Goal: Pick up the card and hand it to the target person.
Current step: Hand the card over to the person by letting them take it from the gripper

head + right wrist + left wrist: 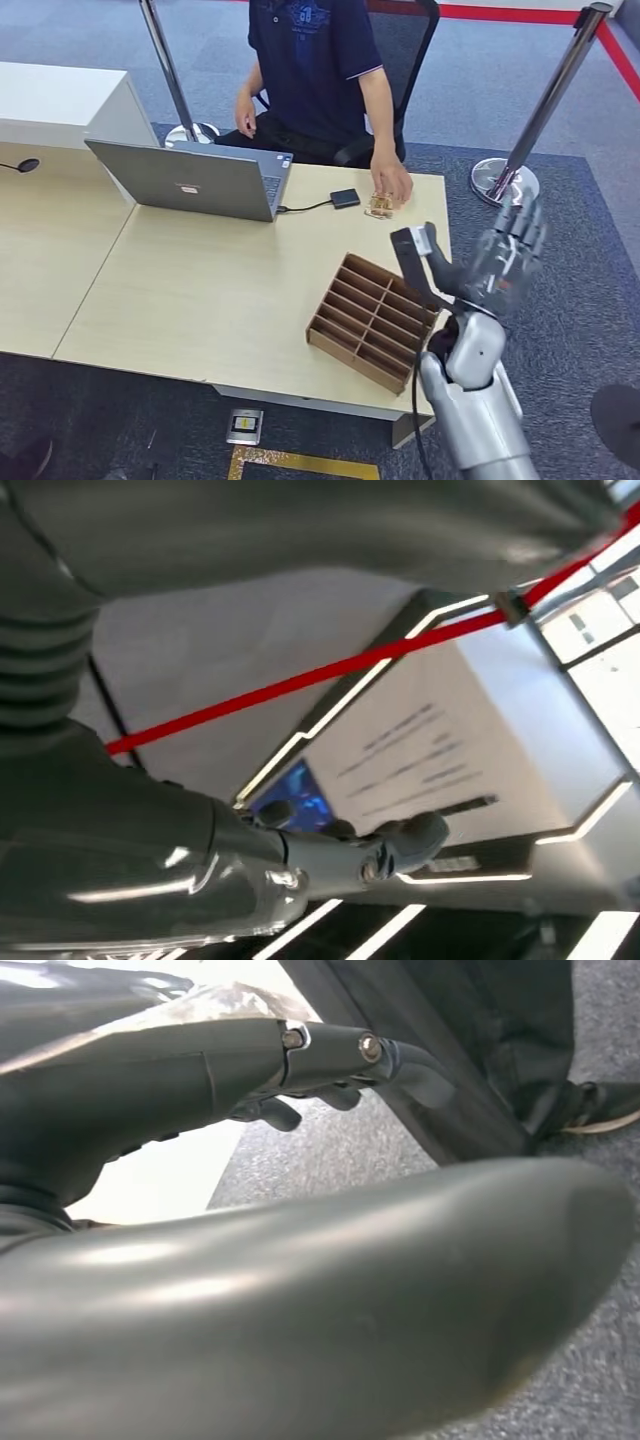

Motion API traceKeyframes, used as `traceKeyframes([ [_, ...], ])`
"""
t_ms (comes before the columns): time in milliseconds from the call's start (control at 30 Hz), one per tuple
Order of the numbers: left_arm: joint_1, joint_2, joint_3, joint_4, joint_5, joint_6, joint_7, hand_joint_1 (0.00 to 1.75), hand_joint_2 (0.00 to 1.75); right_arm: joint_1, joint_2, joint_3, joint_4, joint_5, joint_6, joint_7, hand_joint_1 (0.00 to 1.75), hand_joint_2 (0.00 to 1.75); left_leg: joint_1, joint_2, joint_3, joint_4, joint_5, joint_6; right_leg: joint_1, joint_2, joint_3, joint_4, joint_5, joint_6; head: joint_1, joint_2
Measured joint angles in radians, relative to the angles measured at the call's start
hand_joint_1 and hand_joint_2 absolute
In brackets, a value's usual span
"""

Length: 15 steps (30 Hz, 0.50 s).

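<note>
The laptop [198,180] sat at the desk's [189,290] left and the brown divider tray [371,320] further right. Beyond it the person's hand [392,180] rested on the card [380,206] — seemingly delivered already. The right hand [498,260] hung raised and empty, fingers loosely spread; the left hand [332,1070] — state unclear.

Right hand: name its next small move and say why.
Probably ease the right hand back away from the person's hand. It hangs raised beside the brown tray at the table's near right corner, while the person's hand rests on small tan pieces at the far edge. The right hand holds no card.
</note>
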Motion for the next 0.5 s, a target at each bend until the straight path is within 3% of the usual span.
traceKeyframes([
  [67, 0.004, -0.001, 0.004, 0.000, -0.003, -0.002, 0.004, 0.00, 0.00, 0.164, 0.011, -0.111, -0.233, -0.029, -0.025, -0.106, 0.00, 0.00, 0.000, 0.000, -0.002, 0.000, -0.001, 0.000, 0.000, 0.000, -0.002, 0.000, -0.001, 0.001, 0.000, 0.000],
  [133, 0.006, -0.002, 0.006, 0.000, -0.006, -0.004, 0.010, 0.00, 0.00, 0.297, 0.058, -0.261, -0.438, -0.132, -0.031, -0.264, 0.00, 0.00, 0.000, 0.000, -0.003, 0.000, -0.002, 0.000, 0.000, 0.000, -0.003, 0.000, -0.001, 0.001, 0.000, 0.000],
  [233, 0.006, -0.006, 0.011, 0.001, -0.009, -0.007, 0.014, 0.00, 0.00, 0.424, 0.122, -0.501, -0.629, -0.442, -0.034, -0.501, 0.00, 0.00, 0.000, 0.001, -0.003, 0.000, -0.002, 0.000, 0.000, 0.000, -0.004, -0.001, -0.001, 0.000, 0.000, 0.000],
  [300, 0.005, -0.010, 0.014, 0.001, -0.014, -0.013, 0.015, 0.00, 0.00, 0.473, 0.148, -0.644, -0.670, -0.647, -0.034, -0.614, 0.00, 0.00, 0.000, 0.002, -0.002, -0.001, -0.002, 0.000, 0.000, 0.000, -0.003, -0.001, -0.001, 0.000, 0.000, 0.000],
  [367, 0.005, -0.014, 0.014, 0.001, -0.019, -0.019, 0.015, 0.00, 0.00, 0.492, 0.165, -0.775, -0.657, -0.760, -0.033, -0.690, 0.00, 0.00, -0.001, 0.002, -0.001, -0.001, -0.002, 0.000, 0.000, 0.000, -0.002, -0.001, -0.001, 0.001, 0.000, 0.000],
  [500, 0.004, -0.019, 0.017, 0.001, -0.018, -0.023, 0.012, 0.00, 0.00, 0.452, 0.170, -1.055, -0.462, -0.782, -0.029, -0.806, 0.00, 0.00, 0.000, 0.002, 0.001, 0.000, -0.001, 0.001, 0.000, 0.000, 0.000, -0.001, 0.000, 0.001, 0.000, 0.000],
])
